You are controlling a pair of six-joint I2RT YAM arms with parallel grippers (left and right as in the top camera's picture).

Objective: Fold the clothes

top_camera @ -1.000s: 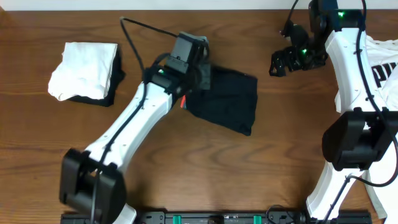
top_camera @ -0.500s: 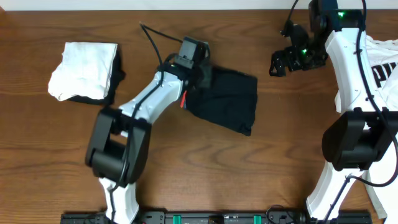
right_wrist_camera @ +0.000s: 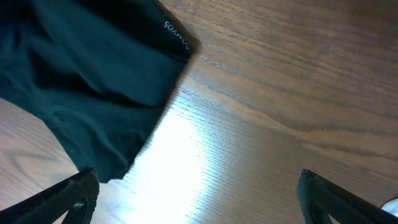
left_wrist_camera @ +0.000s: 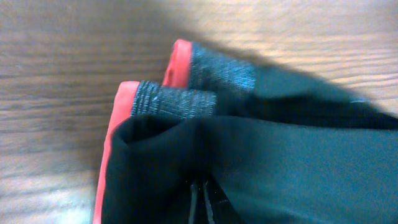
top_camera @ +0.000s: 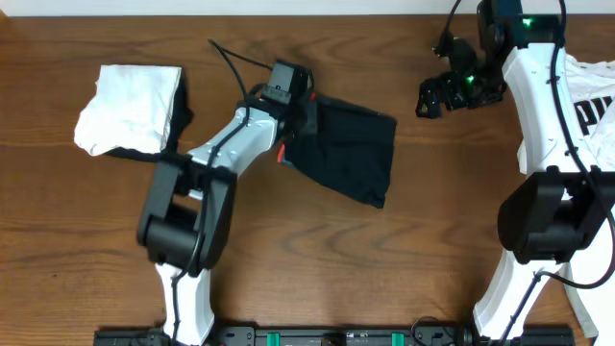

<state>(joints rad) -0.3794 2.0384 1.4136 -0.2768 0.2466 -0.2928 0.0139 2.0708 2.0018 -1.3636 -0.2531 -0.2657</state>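
The black leggings (top_camera: 351, 154) lie folded in a rough rectangle at the table's middle, and their red-orange waistband (top_camera: 282, 154) peeks out at the left edge. My left gripper (top_camera: 309, 113) is at their upper left corner, shut on the leggings. In the left wrist view its gripper (left_wrist_camera: 203, 199) is buried in black fabric (left_wrist_camera: 280, 155) beside the red-orange waistband (left_wrist_camera: 111, 155). My right gripper (top_camera: 442, 94) hangs open to the right of the leggings. In its own view the gripper (right_wrist_camera: 199, 199) stands wide over bare wood, with the leggings (right_wrist_camera: 93, 68) at upper left.
A white folded cloth (top_camera: 130, 108) sits on a dark garment at the far left. A white T-shirt with black lettering (top_camera: 596, 106) lies at the right edge, partly under the right arm. The wooden table (top_camera: 336, 269) shows in front of the leggings.
My left arm has drawn its elbow in closer to the leggings while the gripper stays shut on them. The leggings shifted slightly left. The right arm has not moved.
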